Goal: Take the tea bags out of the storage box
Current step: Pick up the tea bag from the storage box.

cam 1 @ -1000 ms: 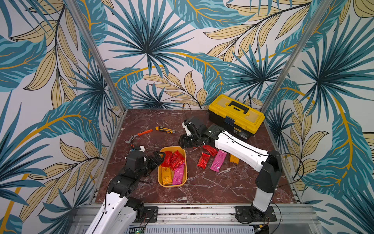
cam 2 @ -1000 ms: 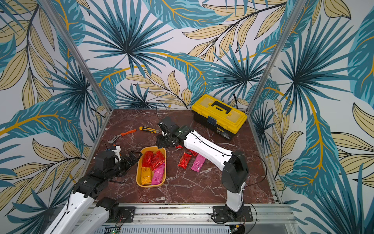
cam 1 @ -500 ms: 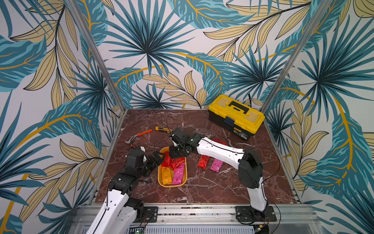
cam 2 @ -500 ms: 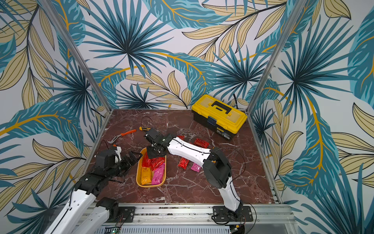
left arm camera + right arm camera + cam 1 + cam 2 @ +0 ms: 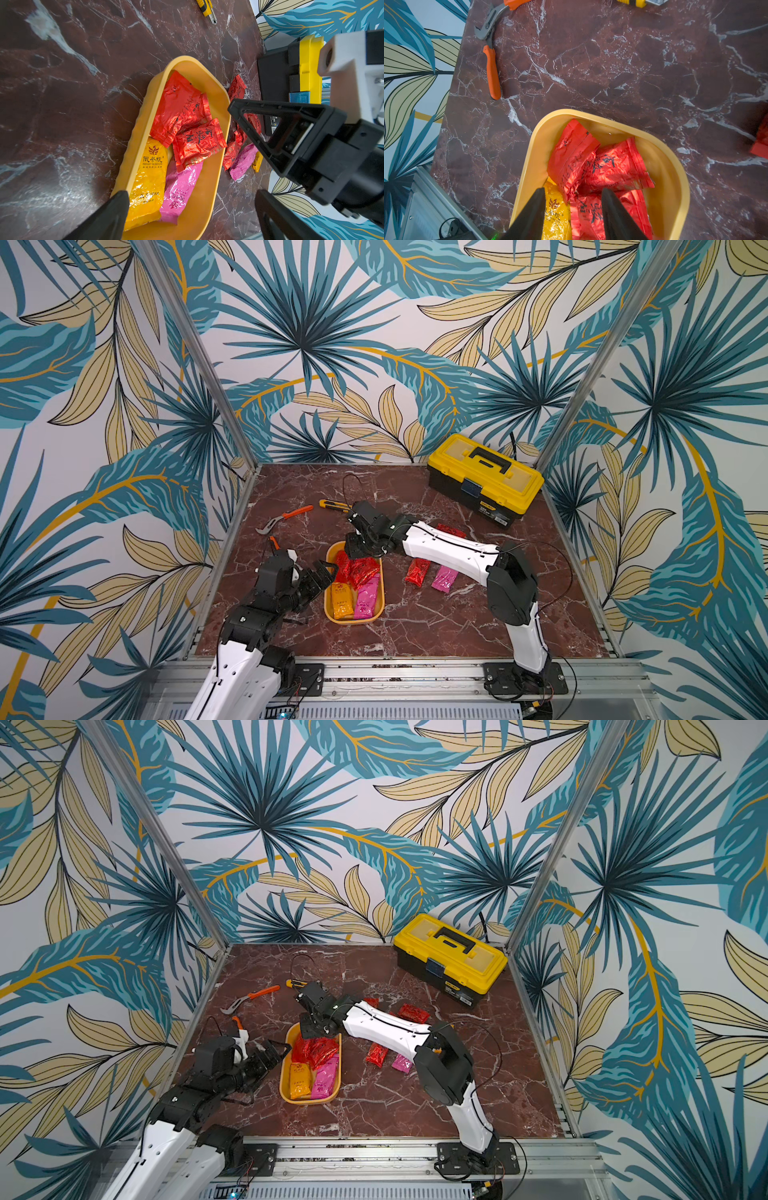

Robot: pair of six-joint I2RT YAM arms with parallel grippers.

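The tea bags [image 5: 188,133] not yet removed lie in the storage box [image 5: 207,197]: we see crinkled red ones piled at its far end, with one orange-yellow and one pink side by side at its near end. The box sits on the table [image 5: 415,635] between the two arms. Loose sachets [image 5: 417,572] lie on the table near the box, so we judge the emptying roughly half done. The right end effector [image 5: 573,190] hangs over the red pile, fingers partly spread astride a sachet and pinching nothing we can see. The left end effector [image 5: 323,574] is fully spread just beside the box's rim; contact we cannot tell. The next move, we judge, calls for a short descent and a closing on one sachet alone, since the foil packs overlap.
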